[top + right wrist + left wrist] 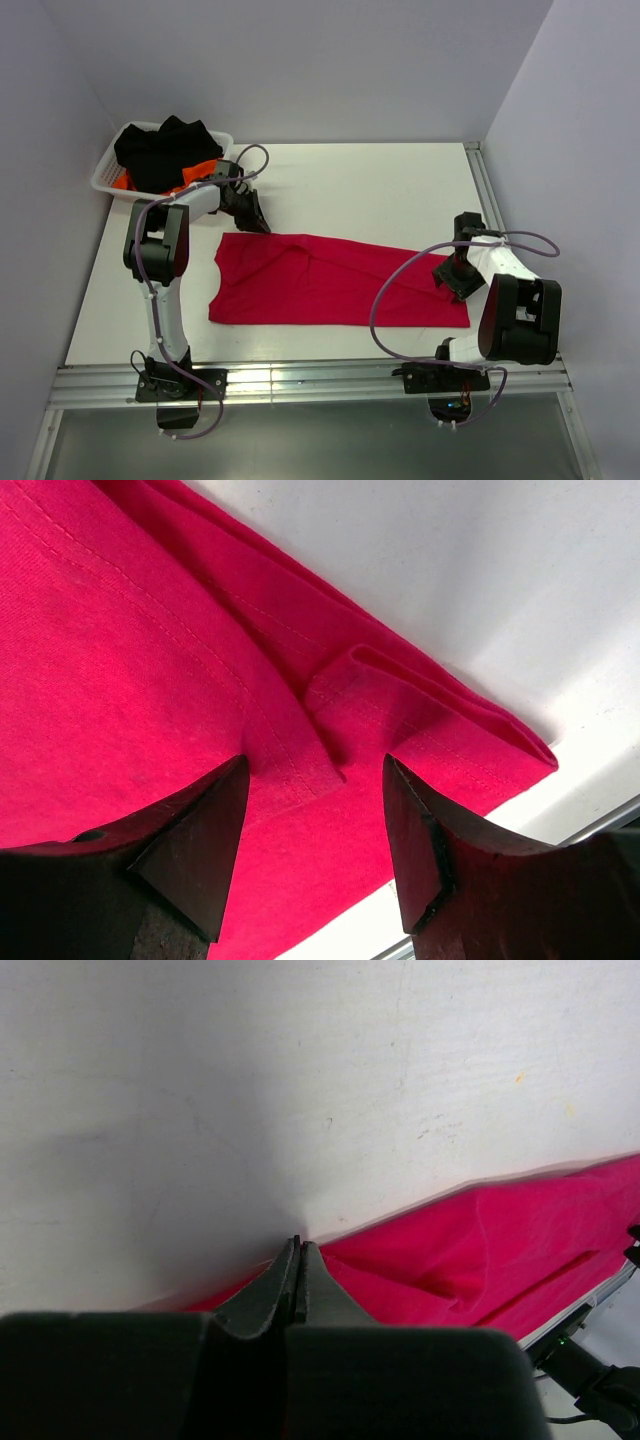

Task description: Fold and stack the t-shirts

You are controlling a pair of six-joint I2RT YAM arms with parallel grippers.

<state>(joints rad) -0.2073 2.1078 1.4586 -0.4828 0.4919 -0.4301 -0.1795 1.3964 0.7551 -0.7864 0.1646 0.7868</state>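
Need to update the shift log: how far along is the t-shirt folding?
Done: red t-shirt lies flat on the table, seemingly folded once lengthwise. In hand: left pincer shut at its far-left edge, right pincer open over its right end. Left: clothes in the basket; no stack.

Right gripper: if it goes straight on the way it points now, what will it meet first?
Probably the red shirt: the right gripper is open and points at the cloth near its folded corner, nothing between. The gap is unclear.
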